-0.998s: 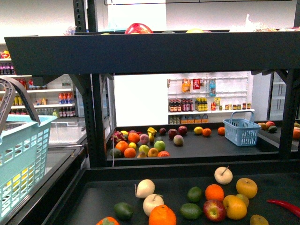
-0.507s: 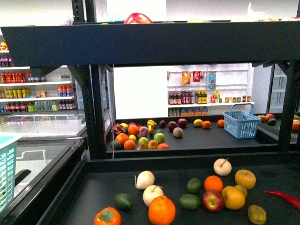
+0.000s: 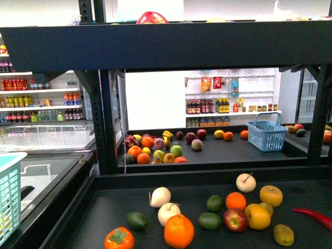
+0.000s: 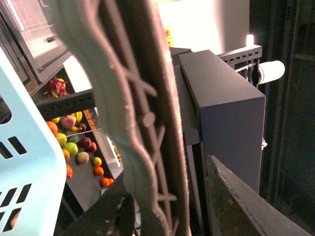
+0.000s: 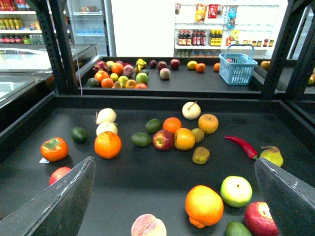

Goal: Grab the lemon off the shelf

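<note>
Two grippers: right gripper [image 5: 173,167] has its dark fingers [image 5: 64,201] spread wide with nothing between them. For the left gripper [image 4: 172,211] I cannot tell whether it is clamped or loose; a grey ribbed plastic basket handle [image 4: 142,113] runs between its fingers.
Lemon: best guess is the small round bright-yellow fruit [image 3: 219,134] on the far tier, just beside a small orange fruit [image 3: 228,137] at its 3 o'clock. It is at about 12 o'clock from the near fruit cluster and well apart from both arms.
Shelf: black metal-framed rack with flat black tiers [image 3: 93,223]. The near tier holds mixed fruit, and I see no sure lemon among it.
Progress: not started, as I judge it. The fruit is not grasped and no arm is near it. Reach, close, lift and drop-off are all left.
Front view only: shows the pale-blue slotted plastic basket [image 3: 8,197] at 9 o'clock. Neither arm is in view.
Right wrist view only: shows the open fingers, plus more near-tier fruit such as a yellow-green pear [image 5: 271,155].
Left wrist view only: handle and basket wall close up, so it gives no help on the lemon.
</note>
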`<state>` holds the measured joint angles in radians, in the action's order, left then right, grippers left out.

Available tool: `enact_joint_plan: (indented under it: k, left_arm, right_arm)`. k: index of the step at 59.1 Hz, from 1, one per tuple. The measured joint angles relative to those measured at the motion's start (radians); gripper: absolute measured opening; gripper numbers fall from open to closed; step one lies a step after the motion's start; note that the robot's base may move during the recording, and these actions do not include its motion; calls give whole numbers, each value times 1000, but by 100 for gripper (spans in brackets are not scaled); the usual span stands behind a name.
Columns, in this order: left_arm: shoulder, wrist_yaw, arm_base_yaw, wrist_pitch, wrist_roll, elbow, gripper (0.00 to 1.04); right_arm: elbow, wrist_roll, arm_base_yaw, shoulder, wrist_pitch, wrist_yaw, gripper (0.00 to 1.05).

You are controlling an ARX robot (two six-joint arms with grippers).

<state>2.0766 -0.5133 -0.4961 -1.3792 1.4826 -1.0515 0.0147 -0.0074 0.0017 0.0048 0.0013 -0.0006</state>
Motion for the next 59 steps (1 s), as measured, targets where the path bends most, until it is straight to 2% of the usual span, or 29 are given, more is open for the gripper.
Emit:
enact_joint_plan:
  k: [14, 17, 26, 38, 45, 50, 59]
  left_arm:
    - [-59, 0, -13, 204, -94, 17, 93]
    - [-85, 1, -18, 252, -117, 18, 98]
    - [-182, 1, -24, 359, -171, 37, 97]
    - [-338, 51, -24, 690, -333, 75, 97]
    - [-499, 150, -8, 945, -548, 107, 97]
    - [-634, 214, 23, 1071, -712, 150, 97]
    - [-952, 312, 141, 1271, -1022, 300, 97]
  right_arm:
    - [0, 0, 0, 0, 0, 0, 97]
    - [0, 0, 0, 0, 0, 0, 97]
    - [0, 0, 0, 0, 0, 0, 97]
    - [0, 0, 0, 0, 0, 0, 97]
    - [0, 0, 0, 0, 0, 0, 97]
    - [0, 0, 0, 0, 0, 0, 97]
    - [0, 0, 0, 0, 0, 0, 97]
